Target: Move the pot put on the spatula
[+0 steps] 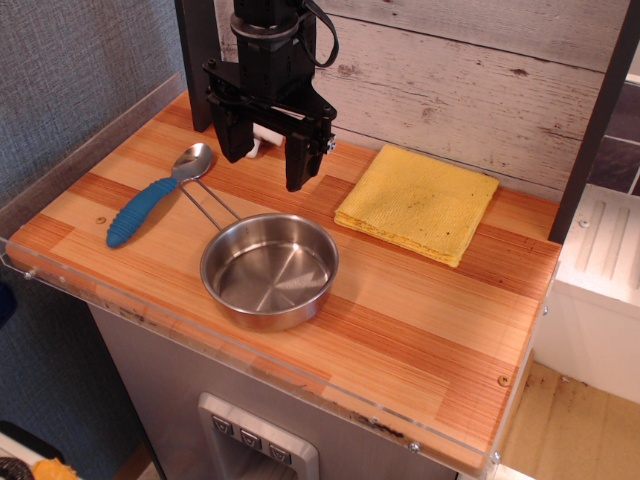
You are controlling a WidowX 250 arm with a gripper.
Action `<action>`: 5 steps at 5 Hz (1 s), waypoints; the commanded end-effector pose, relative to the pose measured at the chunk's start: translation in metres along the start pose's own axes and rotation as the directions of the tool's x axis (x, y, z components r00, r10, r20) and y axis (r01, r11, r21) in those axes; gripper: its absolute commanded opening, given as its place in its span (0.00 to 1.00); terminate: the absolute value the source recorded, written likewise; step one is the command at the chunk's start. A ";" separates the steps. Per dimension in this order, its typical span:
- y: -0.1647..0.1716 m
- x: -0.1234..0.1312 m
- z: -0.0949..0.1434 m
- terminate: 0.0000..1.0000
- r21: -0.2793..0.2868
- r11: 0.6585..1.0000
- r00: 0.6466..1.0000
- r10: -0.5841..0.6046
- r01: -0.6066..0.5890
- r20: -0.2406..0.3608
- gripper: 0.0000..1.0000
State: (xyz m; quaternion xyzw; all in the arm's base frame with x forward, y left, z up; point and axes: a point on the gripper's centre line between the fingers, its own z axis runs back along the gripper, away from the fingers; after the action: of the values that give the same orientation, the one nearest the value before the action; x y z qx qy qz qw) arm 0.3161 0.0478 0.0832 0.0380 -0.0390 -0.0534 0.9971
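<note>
Right now we see the pot [269,270] sitting upright near the middle of the wooden table [420,330], its wire handle reaching toward ten o'clock and ending beside the bowl of the blue-handled spoon [158,195]. Above it, at twelve o'clock, our gripper [266,160] hangs with jaws spread, grasping nothing. At two o'clock lies the yellow cloth [418,202].
</note>
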 end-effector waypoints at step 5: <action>-0.097 -0.037 -0.037 0.00 -0.020 0.970 0.970 -0.243 0.242 -0.022 1.00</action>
State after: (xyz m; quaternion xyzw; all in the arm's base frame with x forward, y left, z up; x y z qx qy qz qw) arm 0.2671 -0.0417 0.0244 0.0342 0.0004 -0.1696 0.9849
